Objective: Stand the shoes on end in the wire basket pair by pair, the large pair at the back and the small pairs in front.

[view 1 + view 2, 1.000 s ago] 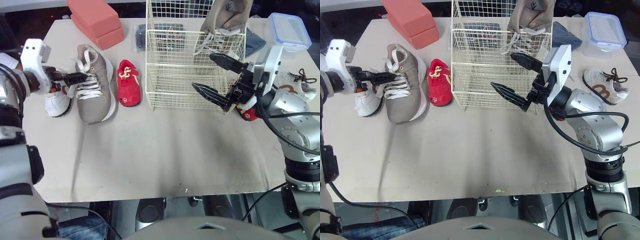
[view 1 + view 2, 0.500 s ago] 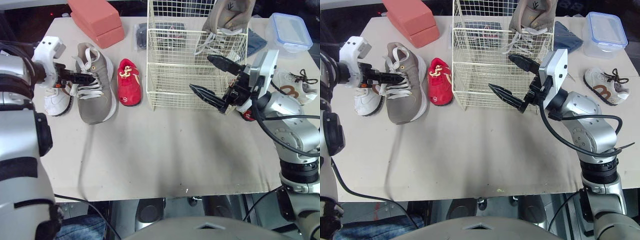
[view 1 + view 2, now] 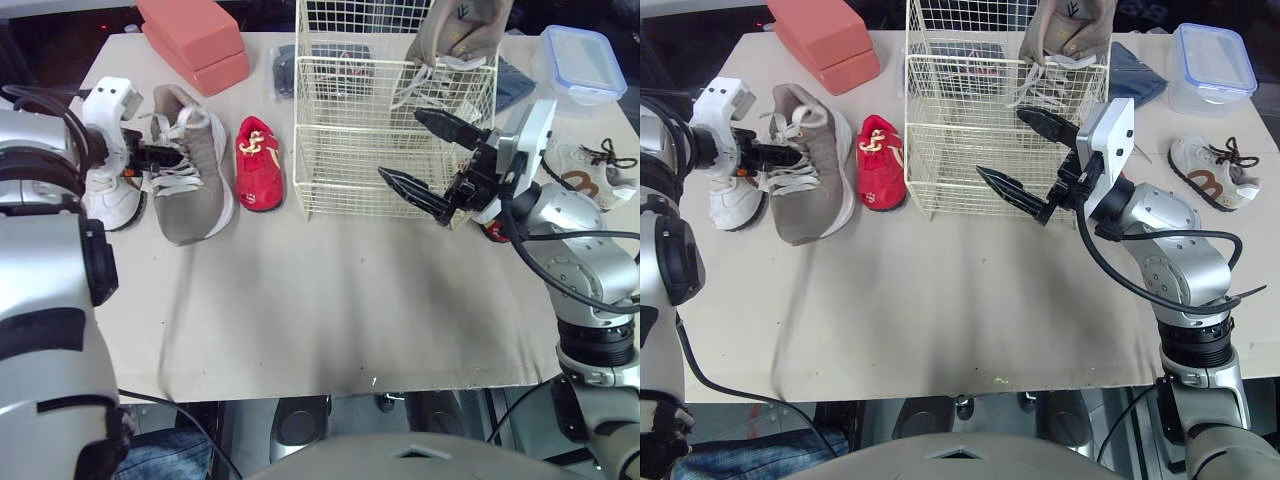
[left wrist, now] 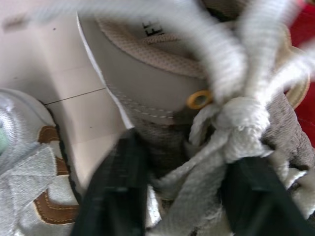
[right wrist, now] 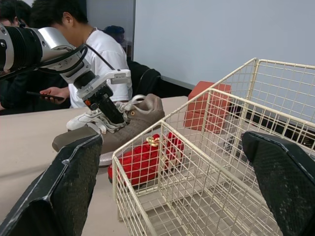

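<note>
A large grey shoe point(image 3: 192, 185) lies on the table's left side, with my left gripper point(image 3: 160, 157) closing on its laces. Its partner point(image 3: 455, 30) stands on end at the back right of the wire basket point(image 3: 390, 62). A small red shoe point(image 3: 258, 165) lies between the grey shoe and the basket. Another red shoe point(image 3: 492, 229) peeks out behind my right arm. One small white shoe with brown trim point(image 3: 110, 200) lies at the far left, its mate point(image 3: 590, 165) at the far right. My right gripper point(image 3: 402, 143) hangs open before the basket's front right corner.
Two pink boxes point(image 3: 195, 45) are stacked at the back left. A dark packet point(image 3: 283, 70) lies behind the basket, and a lidded plastic container point(image 3: 580, 62) and dark cloth point(image 3: 510, 82) sit at the back right. A person in a white shirt point(image 5: 96, 49) sits beyond the table.
My left gripper is closing on the grey shoe's laces, and the shoe has tipped slightly. The right gripper has stayed open and nearly still.
</note>
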You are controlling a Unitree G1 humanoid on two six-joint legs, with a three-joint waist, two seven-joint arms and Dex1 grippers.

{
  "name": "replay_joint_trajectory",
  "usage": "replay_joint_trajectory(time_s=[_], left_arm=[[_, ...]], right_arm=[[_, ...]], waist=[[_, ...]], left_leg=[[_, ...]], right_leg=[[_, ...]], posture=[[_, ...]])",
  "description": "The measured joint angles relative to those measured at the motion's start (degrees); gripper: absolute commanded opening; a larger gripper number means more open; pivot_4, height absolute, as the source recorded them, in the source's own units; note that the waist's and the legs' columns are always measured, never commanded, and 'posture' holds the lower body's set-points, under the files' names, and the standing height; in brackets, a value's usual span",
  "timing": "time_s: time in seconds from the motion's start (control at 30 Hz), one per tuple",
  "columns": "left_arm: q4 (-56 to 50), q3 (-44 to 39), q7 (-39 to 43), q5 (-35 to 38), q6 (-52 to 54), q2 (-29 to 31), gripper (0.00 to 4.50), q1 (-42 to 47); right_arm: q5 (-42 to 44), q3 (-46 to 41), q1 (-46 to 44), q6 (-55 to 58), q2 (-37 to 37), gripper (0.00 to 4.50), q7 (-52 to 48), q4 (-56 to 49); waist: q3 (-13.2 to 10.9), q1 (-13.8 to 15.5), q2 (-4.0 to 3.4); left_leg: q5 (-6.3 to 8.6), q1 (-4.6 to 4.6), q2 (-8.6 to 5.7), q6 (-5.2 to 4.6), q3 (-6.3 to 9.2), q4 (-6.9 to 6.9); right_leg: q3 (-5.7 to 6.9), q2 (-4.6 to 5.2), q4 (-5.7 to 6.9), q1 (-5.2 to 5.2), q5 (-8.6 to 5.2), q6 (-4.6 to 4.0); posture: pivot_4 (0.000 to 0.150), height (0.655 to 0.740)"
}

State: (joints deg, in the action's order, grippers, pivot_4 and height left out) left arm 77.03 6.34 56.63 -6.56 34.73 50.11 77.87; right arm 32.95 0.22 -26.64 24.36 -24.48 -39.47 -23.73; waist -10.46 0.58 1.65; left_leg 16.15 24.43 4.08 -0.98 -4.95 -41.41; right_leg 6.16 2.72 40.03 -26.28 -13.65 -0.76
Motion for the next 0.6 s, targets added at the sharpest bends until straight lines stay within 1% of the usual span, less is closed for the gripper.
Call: replay_joint_trajectory(time_s=[0.03, 0.27, 0.37, 0.43, 0.6], left_arm=[[0.02, -0.20, -0.16, -0.05, 0.05, 0.00, 0.58, 0.00], [0.10, -2.33, -0.84, -0.14, 0.92, 0.00, 0.58, -0.09], [0.50, -5.47, -3.08, 1.08, 1.13, 0.04, 0.58, -0.16], [0.55, -8.45, -4.47, 2.67, 1.13, 0.67, 0.58, -0.09], [0.40, -10.42, -2.88, 3.89, 1.67, 3.88, 0.58, 0.19]], right_arm=[[0.00, 0.00, 0.00, 0.00, 0.00, 4.50, 0.00, 0.00], [0.15, -0.04, 0.03, 0.00, 0.00, 4.50, -0.31, 0.00], [0.41, -0.08, 0.04, 0.00, 0.00, 4.50, -0.52, -0.01], [1.02, -0.17, 0.05, 0.05, 0.00, 4.50, -0.79, -0.01], [3.81, -0.35, 0.39, 0.55, -0.40, 4.50, -2.71, -0.29]], waist=[[0.00, 0.00, 0.00], [0.00, -0.03, 0.00], [0.00, -0.05, 0.00], [0.01, -0.06, 0.03], [0.01, -0.23, 0.12]], left_leg=[[0.00, 0.00, 0.00, 0.00, 0.00, 0.00], [0.00, 0.00, 0.00, 0.00, 0.00, -0.01], [0.00, 0.06, 0.01, 0.00, 0.07, -0.05], [0.00, 0.29, 0.01, 0.00, 0.15, -0.17], [0.00, 0.42, -0.06, 0.00, 0.07, -0.23]], right_leg=[[0.00, 0.00, 0.00, 0.00, 0.00, 0.00], [0.01, 0.00, 0.02, 0.00, 0.00, 0.00], [0.06, 0.01, 0.02, -0.01, 0.00, 0.00], [0.14, 0.03, 0.05, -0.13, 0.01, 0.00], [0.10, 0.06, 0.23, -0.34, 0.02, -0.01]], posture=[[0.150, 0.6860], [0.150, 0.6860], [0.150, 0.6860], [0.150, 0.6860], [0.150, 0.6860]])
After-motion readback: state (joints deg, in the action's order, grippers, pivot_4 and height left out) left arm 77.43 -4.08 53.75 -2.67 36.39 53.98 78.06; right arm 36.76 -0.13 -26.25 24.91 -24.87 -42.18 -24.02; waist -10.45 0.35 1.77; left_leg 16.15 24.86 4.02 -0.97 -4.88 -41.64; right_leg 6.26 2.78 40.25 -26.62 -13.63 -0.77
